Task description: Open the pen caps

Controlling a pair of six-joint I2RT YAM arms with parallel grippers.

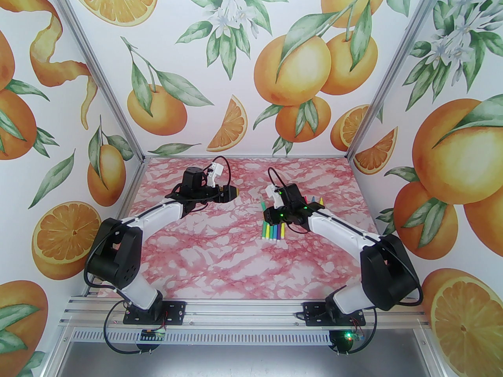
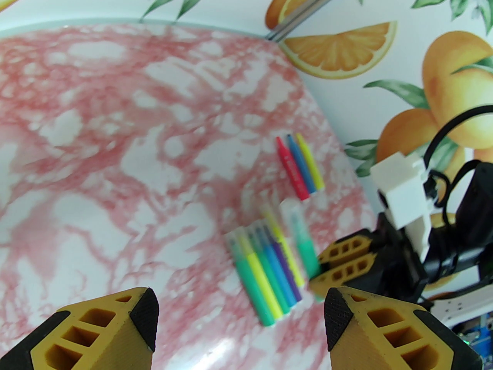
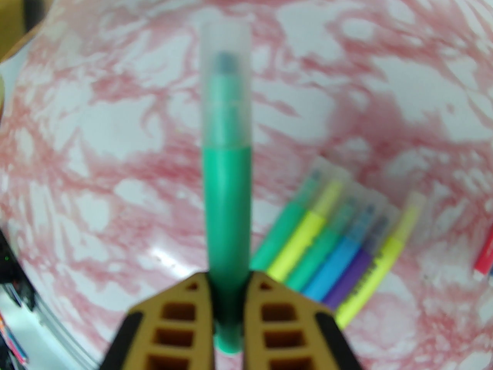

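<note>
Green marker (image 3: 227, 214) pinched near its tail end by the right gripper (image 3: 229, 280); its clear cap (image 3: 226, 87), seated, points straight ahead of the jaws. Capped markers (image 3: 331, 253) lie in a row just right of it. Left gripper (image 2: 240, 308) spread, empty.

Orange-fruit wallpaper (image 1: 290, 73) covers three walls (aluminium posts (image 1: 100, 73) at the corners) around a pink marbled tabletop (image 1: 220, 257).

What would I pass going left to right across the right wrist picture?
Held green marker in the right gripper, first green marker, first yellow marker, second green marker, blue marker, purple marker, second yellow marker, red item.
</note>
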